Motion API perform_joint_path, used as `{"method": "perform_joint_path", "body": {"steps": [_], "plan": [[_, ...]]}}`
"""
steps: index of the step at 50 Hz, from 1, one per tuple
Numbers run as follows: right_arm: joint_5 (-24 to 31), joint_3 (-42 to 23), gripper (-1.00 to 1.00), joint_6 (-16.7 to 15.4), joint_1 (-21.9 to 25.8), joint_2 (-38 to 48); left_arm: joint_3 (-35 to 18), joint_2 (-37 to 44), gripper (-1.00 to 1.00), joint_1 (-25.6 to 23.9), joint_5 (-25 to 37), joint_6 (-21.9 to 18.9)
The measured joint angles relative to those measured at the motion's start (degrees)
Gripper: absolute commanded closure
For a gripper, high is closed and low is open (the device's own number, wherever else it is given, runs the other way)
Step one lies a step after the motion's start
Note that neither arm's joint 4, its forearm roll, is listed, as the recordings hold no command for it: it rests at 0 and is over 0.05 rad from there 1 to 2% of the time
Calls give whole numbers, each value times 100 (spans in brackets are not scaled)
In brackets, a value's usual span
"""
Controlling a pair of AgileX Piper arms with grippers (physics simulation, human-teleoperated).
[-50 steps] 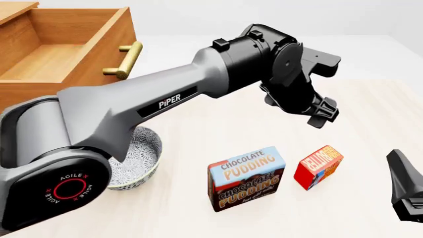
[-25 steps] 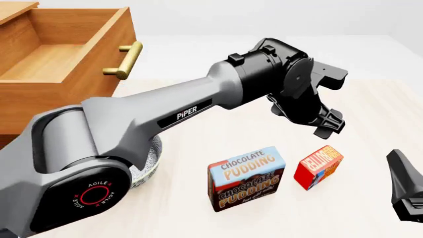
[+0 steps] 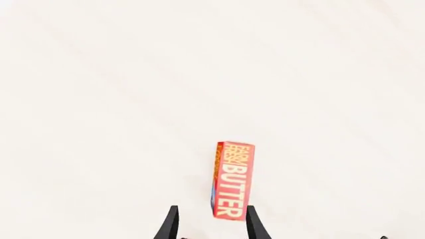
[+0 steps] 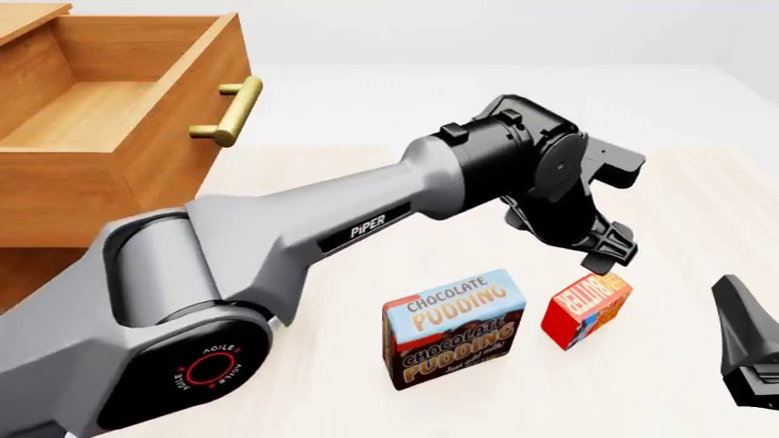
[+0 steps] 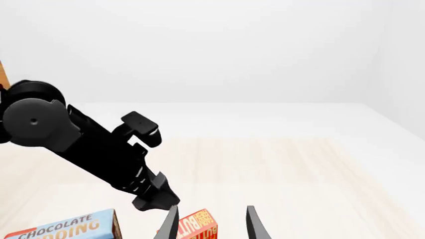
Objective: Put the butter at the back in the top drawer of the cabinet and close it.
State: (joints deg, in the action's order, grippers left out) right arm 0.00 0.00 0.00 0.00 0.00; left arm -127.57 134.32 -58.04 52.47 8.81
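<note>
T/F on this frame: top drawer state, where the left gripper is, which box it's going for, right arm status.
1. The top drawer is pulled open. True.
2. The left gripper is shut on the butter. False: it is open just above the butter, not gripping it.
3. The butter stands on the table, to the right of the Chocolate Pudding box. True.
4. The butter is already in the drawer. False: the drawer interior shows bare wood.
5. The right gripper holds the pudding box. False: it is open and holds nothing.
</note>
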Motion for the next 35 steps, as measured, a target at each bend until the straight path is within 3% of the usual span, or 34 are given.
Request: {"method": "perform_joint_path", "body": {"steps": [35], "plan": [[0,0,-100,0,0,0,-788,678,-100,-197,335,-54]]}}
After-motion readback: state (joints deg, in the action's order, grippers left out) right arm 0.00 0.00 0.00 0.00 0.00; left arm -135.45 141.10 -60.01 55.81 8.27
